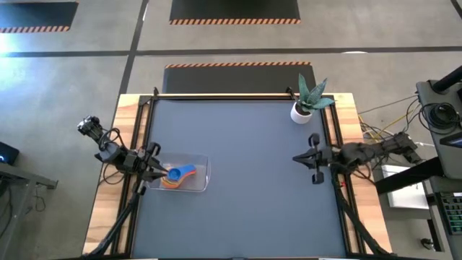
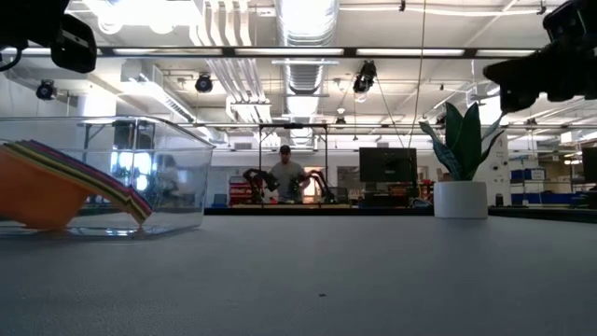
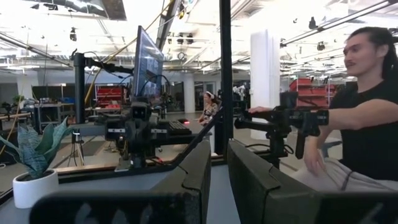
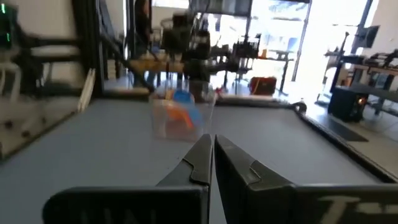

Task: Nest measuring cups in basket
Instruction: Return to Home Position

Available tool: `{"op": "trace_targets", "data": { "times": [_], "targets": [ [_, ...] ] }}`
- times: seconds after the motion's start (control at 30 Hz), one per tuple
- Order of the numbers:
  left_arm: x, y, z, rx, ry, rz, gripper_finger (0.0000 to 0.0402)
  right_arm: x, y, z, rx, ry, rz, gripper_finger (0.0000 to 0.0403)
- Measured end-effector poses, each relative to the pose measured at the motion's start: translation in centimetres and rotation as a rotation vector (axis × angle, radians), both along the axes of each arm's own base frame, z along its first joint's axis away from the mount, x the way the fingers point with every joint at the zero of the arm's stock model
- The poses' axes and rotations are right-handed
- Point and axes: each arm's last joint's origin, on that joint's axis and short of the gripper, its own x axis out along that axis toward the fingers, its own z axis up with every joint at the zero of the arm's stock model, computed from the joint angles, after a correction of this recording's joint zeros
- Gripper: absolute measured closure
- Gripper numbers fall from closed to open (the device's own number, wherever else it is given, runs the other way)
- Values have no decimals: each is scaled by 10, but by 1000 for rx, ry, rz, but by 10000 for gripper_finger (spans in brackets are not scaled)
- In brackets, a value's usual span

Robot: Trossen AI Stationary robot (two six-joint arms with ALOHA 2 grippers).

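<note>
Insp. notes, table:

- Measuring cups: nested in one stack inside basket, at table's left side. Blue cup on top, orange at bottom. In low view the stack sits tilted, w/ coloured rims fanned.
- Basket: flat on table, upright.
- Left gripper: at basket's left edge, raised above table level. Its wrist view looks level across the table. Fingers slightly parted, nothing between them, so released.
- Right gripper: at table's right side, well apart from basket, pointing toward it. Fingers pressed nearly together, empty, so clenched on nothing.
- Plant pot: far right corner, near right arm, upright.
- Person: seated beyond the table, per left wrist view.
</note>
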Motion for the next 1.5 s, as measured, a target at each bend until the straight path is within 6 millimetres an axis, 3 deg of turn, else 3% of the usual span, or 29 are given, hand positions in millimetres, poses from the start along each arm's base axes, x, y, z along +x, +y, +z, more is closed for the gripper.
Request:
{"op": "trace_targets", "data": {
  "times": [0.23, 0.7, 1.5],
  "targets": [
    [0, 0, 0, 1, 1, 0, 364, 0, -3, 1, 44, -17, -29, 394],
    [0, 0, 0, 2, 2, 0, 364, 1, -29, 2, 43, -28, -302, 394],
    [0, 0, -1, 3, 2, 0, 364, 2, -30, 1, 41, -9, -305, 394]
  ]
}}
